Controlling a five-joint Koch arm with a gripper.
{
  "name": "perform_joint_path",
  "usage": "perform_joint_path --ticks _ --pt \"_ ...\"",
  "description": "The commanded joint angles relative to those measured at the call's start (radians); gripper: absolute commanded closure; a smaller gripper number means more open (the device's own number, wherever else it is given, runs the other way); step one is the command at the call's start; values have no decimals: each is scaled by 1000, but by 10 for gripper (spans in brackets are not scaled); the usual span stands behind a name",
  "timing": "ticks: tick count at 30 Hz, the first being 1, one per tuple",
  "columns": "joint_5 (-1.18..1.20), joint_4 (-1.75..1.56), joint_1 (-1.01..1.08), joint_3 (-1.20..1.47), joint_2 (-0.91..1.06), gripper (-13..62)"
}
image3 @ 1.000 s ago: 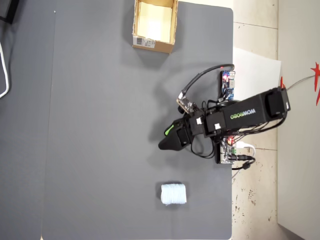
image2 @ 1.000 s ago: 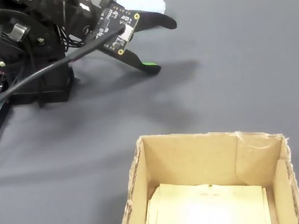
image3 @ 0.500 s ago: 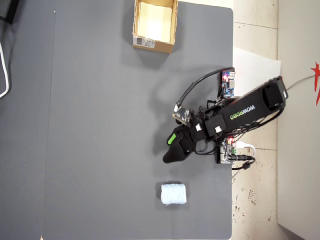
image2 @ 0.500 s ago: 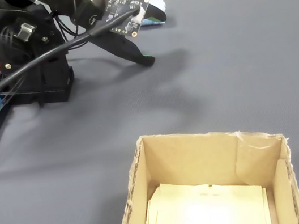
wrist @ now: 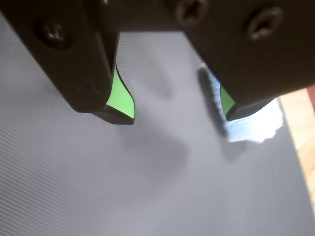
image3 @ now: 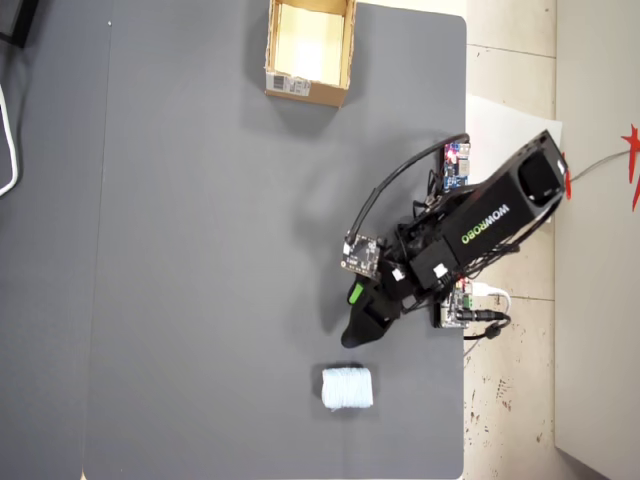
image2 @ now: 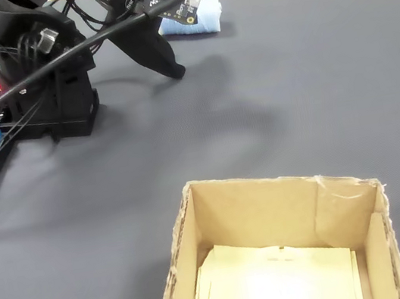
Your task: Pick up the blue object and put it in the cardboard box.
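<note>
Jaws part open, holding nothing; I'd centre the gripper [wrist: 174,110] over the blue object [image3: 347,388] before dropping down.

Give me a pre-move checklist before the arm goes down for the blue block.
1. Gripper open: ok, the wrist view shows a gap between the fingers.
2. Blue block free on the mat: ok, nothing touches it.
3. Gripper centred over block: not ok, the block sits under one finger only in the wrist view.
4. Cardboard box open, with only paper sheets in it: ok.
5. Cable clear of the block: ok.
</note>
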Motion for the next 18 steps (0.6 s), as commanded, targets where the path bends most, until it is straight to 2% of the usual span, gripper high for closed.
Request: perform_joint_path --ticks 1,18 --pt "72 9 -21 -112 -18 158" --pt "69 313 -127 -511 -268 162"
